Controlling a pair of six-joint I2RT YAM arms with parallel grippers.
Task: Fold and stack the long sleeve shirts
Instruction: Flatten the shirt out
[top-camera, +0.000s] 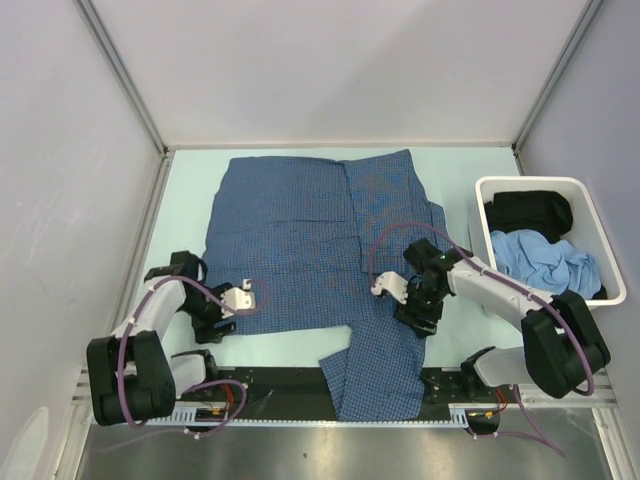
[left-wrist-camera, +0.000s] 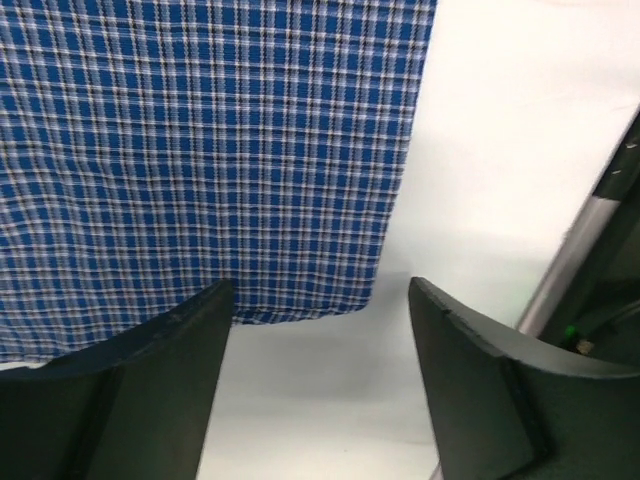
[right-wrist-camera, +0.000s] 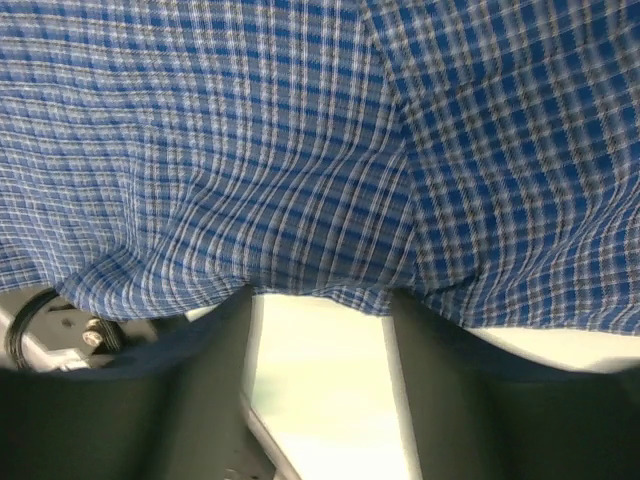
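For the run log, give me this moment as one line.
left gripper open at checked shirt corner | right gripper open at its right edge

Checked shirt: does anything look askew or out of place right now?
Yes. One section of the checked shirt trails off the near edge of the table and drapes over the base rail, while the rest lies fairly flat. That hanging part could drag or skew the next fold.
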